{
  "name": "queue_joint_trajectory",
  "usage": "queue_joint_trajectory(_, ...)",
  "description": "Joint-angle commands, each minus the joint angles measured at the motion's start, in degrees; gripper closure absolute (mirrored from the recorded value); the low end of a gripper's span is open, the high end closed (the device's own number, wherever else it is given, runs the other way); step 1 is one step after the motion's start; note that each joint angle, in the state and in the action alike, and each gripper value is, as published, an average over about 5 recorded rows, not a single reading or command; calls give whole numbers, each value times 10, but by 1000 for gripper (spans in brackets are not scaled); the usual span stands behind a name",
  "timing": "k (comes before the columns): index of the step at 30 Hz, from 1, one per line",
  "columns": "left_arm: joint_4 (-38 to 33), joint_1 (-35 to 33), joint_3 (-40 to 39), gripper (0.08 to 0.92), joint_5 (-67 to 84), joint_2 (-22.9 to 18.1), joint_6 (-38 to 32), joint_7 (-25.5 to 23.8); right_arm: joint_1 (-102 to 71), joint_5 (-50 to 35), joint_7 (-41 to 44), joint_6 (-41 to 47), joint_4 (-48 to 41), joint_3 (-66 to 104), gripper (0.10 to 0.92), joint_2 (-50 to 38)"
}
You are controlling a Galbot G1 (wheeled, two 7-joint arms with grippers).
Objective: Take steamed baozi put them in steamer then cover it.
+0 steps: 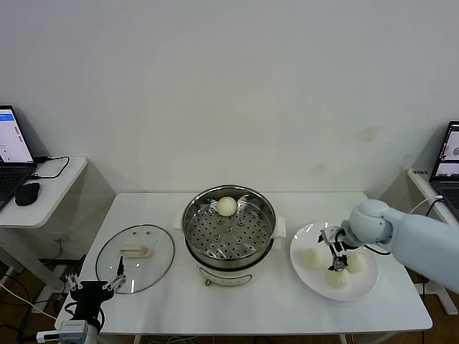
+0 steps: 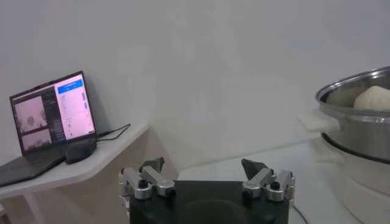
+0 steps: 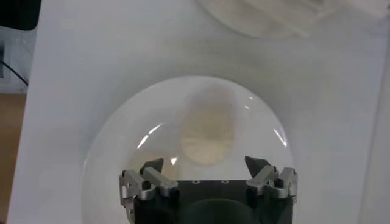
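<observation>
Right gripper [image 1: 337, 259] hangs over the plate [image 1: 312, 233] near the table's right edge, jaws spread wide and pointing down, holding nothing. In the right wrist view one bun [image 3: 208, 128] lies straight ahead between the open fingertips, so the arm looks lined up to drop onto it and close; that reads as the pick step for the next bun. The wide spread suits a soft round bun, which a narrower approach would dent or push aside.

Three buns rest on the plate: one [image 1: 313, 258] toward the steamer side, one [image 1: 356, 261] toward the table's right edge, one [image 1: 338, 278] toward the front edge, with the gripper among them. They sit close together, so a finger could nudge a neighbour on the way down. A fourth bun [image 1: 226, 206] already lies on the perforated tray at the back of the steamer [image 1: 229, 223], which stands at the middle of the table, leaving the tray's front free for the others.

The cover [image 1: 135, 257] lies flat near the table's left front corner, handle up, out of the loading path. Left gripper [image 1: 95, 285] waits raised at that corner beside the cover, jaws wide and empty, probably parked there for the covering step.
</observation>
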State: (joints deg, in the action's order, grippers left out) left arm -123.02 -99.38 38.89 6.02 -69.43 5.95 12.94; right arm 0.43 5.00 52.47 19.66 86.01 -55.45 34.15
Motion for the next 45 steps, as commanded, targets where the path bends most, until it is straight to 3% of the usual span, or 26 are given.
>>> queue_joint_trajectory(1,3,1,1,177,0,2,0,-1,-48,23,-4,-5,-48,38,203,37)
queue_joint_trajectory(11,6,2,3,177,1,2,0,-1,-52,26,-6,-1,-65,48,229,60)
queue_joint_trajectory(25,2,1,2,177,1,0,0,-1,-51,21,5,9,-54,47,475,49)
queue_joint_trajectory(34,0,4,3,177,1,4,1,-2,37,-20,22,16,-16,25,482,5)
queue_joint_trajectory(40,-1,9,-1,177,2,6,2,-3,165,-109,32,34,16,-15,478,-30)
queue_joint_trajectory(45,-2,12,-3,177,4,10,2,-3,323,-189,25,58,32,-92,470,-8)
